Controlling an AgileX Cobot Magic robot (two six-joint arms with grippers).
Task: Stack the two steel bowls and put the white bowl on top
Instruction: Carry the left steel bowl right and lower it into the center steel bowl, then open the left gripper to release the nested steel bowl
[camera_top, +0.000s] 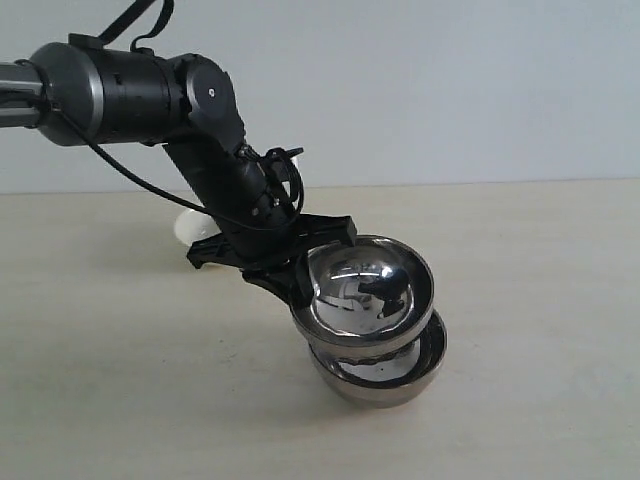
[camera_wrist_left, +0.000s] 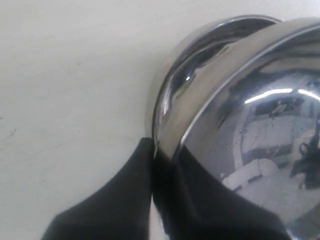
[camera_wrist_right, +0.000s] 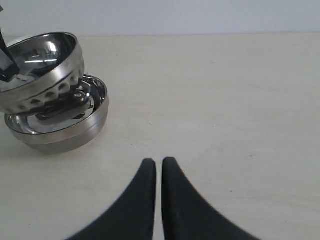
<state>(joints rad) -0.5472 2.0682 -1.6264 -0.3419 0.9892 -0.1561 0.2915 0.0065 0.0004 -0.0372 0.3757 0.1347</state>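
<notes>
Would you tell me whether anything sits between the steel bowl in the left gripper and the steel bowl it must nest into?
Nothing visible does. The left gripper holds the upper steel bowl tilted by its rim, with its base dipping into the open mouth of the lower steel bowl. No other object shows between them.

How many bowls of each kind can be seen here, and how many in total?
Steel bowls: 2, the upper steel bowl tilted in the left pincer, the lower steel bowl beneath it.
White bowl: 1, mostly hidden behind the left arm.
Total: 3 bowls.
</notes>
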